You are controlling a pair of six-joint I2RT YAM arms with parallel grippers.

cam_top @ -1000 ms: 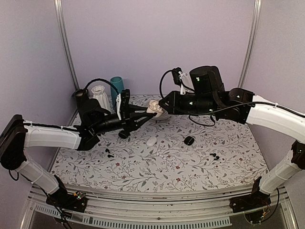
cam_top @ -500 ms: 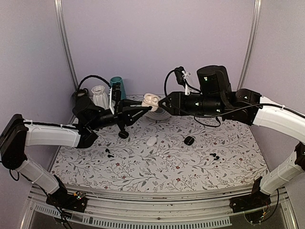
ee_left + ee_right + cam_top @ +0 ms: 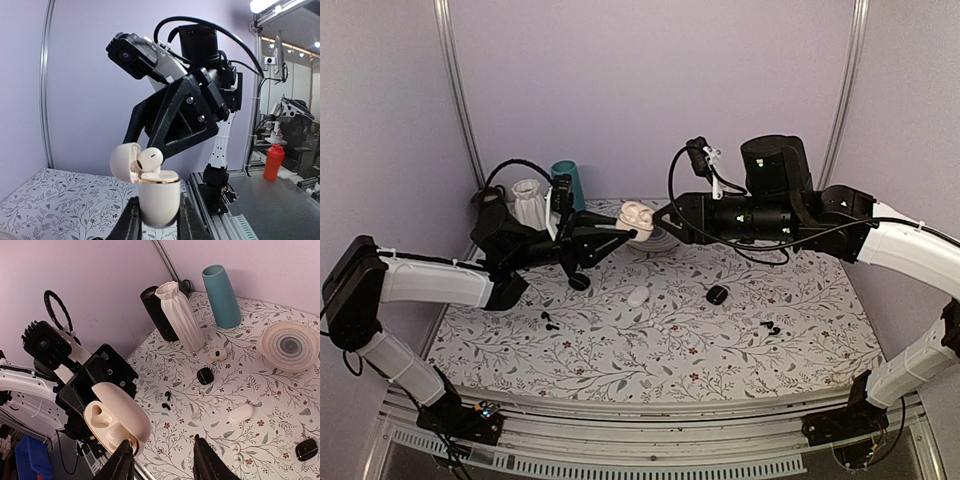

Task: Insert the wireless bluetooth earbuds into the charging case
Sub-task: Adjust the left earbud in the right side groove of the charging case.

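My left gripper point(image 3: 159, 221) is shut on the charging case point(image 3: 157, 195), a glossy white clamshell held upright in the air with its lid point(image 3: 124, 161) swung open. One white earbud point(image 3: 149, 159) rests on top of the case at the lid, its stem down in a well. From above, the case point(image 3: 636, 214) hangs over the back of the table. My right gripper point(image 3: 162, 465) is open with nothing between its fingers, just to the right of the case point(image 3: 120, 415). A pair of small white earbuds point(image 3: 233, 450) lies on the floral tabletop.
On the table lie a white oval pebble-like object point(image 3: 638, 296), round black cases point(image 3: 717, 294) point(image 3: 579, 282) and black earbuds point(image 3: 772, 327) point(image 3: 548, 320). A teal vase point(image 3: 221, 295), white ribbed vase point(image 3: 180, 315), black cylinder point(image 3: 157, 312) and patterned bowl point(image 3: 290, 345) stand at the back.
My right gripper has opened beside the case. My left arm has lifted the case a little higher, with the earbud sitting in it.
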